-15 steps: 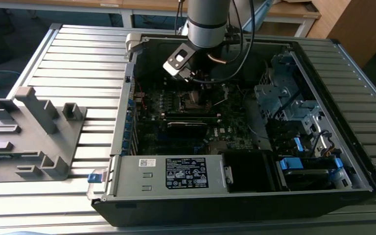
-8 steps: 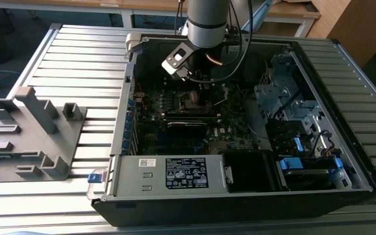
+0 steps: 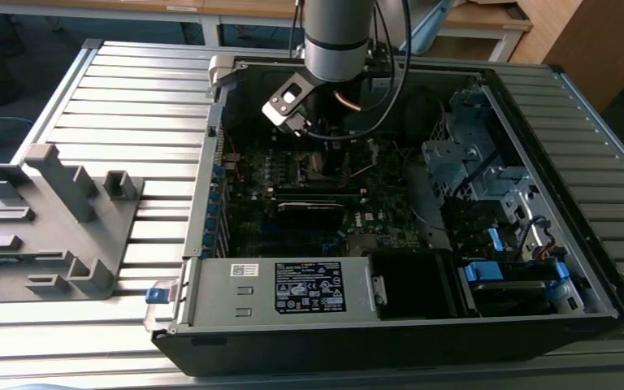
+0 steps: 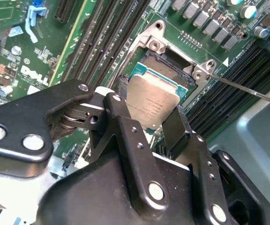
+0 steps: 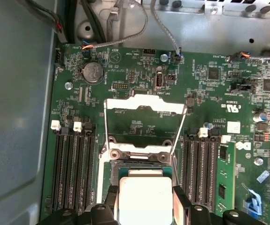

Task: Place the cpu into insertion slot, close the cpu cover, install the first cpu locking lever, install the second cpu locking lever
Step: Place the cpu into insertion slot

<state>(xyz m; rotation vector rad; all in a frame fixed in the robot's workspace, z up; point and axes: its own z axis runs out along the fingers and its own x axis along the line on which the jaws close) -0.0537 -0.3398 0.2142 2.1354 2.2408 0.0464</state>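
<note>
Gripper (image 4: pixel 146 115) clamped on the cpu (image 4: pixel 150 101); fingers (image 4: pixel 120 123) on two opp. edges, chip flat betw. them. Socket (image 4: pixel 165 63) just beyond the tips; chip looks not yet seated. Cpu cover (image 5: pixel 144 104) lies flipped open, further ahead of the tips. Judgement: chip light, stiff, slick metal top, fragile underside. Edge hold only, gentle squeeze.

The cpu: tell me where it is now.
In both wrist views the cpu sits between the jaws, at the open socket, memory slots flanking either side.
</note>
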